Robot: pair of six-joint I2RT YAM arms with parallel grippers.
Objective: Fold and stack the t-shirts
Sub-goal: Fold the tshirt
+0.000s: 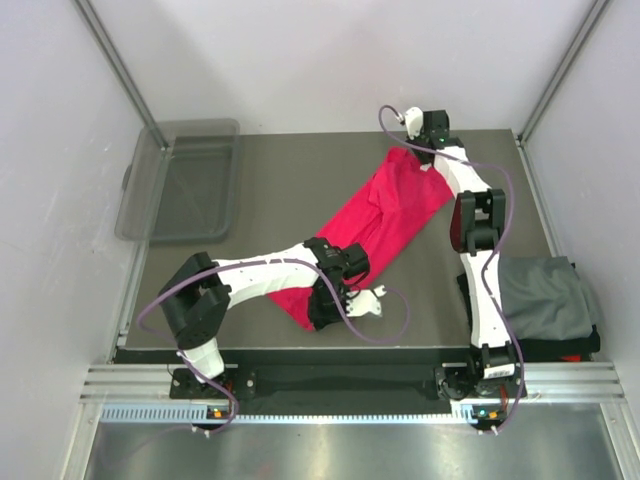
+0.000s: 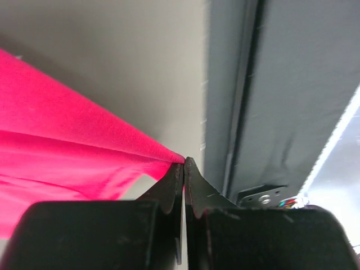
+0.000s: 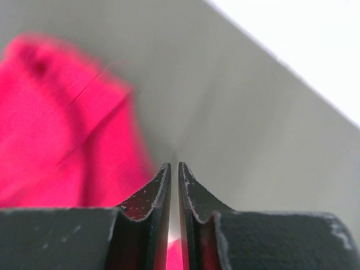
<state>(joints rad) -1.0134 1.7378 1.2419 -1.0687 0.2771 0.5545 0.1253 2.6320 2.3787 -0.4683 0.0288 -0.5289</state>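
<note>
A bright red t-shirt (image 1: 375, 220) is stretched in a long diagonal band across the dark table, from the near middle to the far right. My left gripper (image 1: 320, 310) is shut on its near lower end; the left wrist view shows the jaws (image 2: 184, 163) closed on a corner of the red cloth (image 2: 67, 152). My right gripper (image 1: 430, 160) is at the shirt's far upper end. Its jaws (image 3: 174, 166) are almost closed, with red cloth between them low down and more red cloth (image 3: 56, 124) to the left. A folded stack of grey and black t-shirts (image 1: 545, 295) lies at the near right.
A clear plastic bin (image 1: 185, 180) stands at the table's far left corner. The enclosure's white walls and metal posts (image 1: 115, 60) surround the table. The table's front edge (image 1: 300, 350) runs just below the left gripper.
</note>
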